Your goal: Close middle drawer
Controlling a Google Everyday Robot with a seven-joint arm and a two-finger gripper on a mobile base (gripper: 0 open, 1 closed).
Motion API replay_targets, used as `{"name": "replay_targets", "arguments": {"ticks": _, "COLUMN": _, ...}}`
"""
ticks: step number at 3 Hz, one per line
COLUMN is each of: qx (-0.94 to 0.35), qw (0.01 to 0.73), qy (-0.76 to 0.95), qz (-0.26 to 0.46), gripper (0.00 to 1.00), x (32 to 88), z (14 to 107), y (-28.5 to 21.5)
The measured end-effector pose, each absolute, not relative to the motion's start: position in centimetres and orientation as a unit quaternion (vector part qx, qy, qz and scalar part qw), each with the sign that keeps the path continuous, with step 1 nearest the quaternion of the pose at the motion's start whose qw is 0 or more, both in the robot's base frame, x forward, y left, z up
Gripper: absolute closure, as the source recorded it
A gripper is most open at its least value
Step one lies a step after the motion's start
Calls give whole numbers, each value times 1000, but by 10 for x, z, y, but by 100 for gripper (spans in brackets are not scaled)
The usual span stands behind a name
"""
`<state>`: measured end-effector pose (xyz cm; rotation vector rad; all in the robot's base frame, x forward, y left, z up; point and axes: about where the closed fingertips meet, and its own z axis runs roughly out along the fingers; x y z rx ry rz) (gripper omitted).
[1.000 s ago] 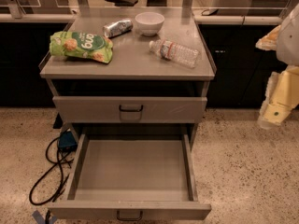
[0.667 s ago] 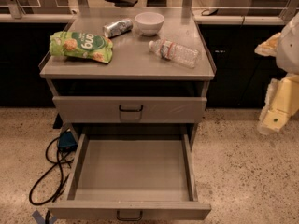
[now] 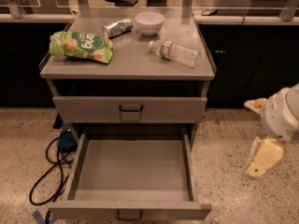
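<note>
The middle drawer is pulled far out of the grey cabinet. Its deep tray is empty, and its low front with a small dark pull sits at the bottom edge of the view. The top drawer above it is shut. My gripper, a cream-coloured piece under a white arm housing, hangs over the floor to the right of the open drawer, apart from it and about level with its tray.
On the cabinet top lie a green snack bag, a can, a white bowl and a plastic bottle. A black cable and a blue object lie on the speckled floor at the left. Dark counters stand behind.
My gripper and arm have moved down and slightly left, from beside the top drawer's height to beside the open drawer. The drawer and the objects have not moved.
</note>
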<state>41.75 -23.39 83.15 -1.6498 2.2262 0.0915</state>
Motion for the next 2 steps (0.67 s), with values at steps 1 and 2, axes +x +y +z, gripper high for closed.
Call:
{"name": "replay_targets", "arguments": {"ticks": 1, "qx": -558, "qw": 182, "qy": 808, "qz": 50, "gripper": 0, "x": 414, "z": 750, "y": -246}}
{"name": "replay_targets", "arguments": {"ticks": 2, "qx": -538, "qw": 171, "qy": 822, "qz": 75, "gripper": 0, "x": 400, "z": 685, "y": -254}}
